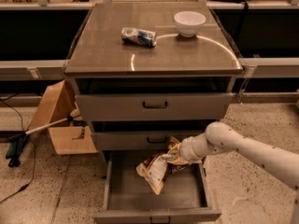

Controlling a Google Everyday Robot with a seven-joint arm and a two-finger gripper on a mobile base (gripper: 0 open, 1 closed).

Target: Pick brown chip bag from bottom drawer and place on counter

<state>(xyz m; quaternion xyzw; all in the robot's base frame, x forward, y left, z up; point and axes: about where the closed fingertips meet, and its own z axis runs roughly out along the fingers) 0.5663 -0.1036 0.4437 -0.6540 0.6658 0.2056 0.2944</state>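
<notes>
The brown chip bag [156, 168] hangs tilted above the open bottom drawer [154, 197], its tan edges and white panel showing. My gripper [176, 154] is at the bag's upper right end, shut on it, holding it just in front of the middle drawer [140, 140]. My white arm [247, 150] comes in from the right. The counter [107, 50] is the shiny grey-brown cabinet top above.
A blue-and-white crinkled packet [138, 36] and a white bowl [189, 22] sit on the counter toward the back. The top drawer [154, 105] is closed. A cardboard box [58, 118] and a white-handled tool [44, 127] lie on the floor at left.
</notes>
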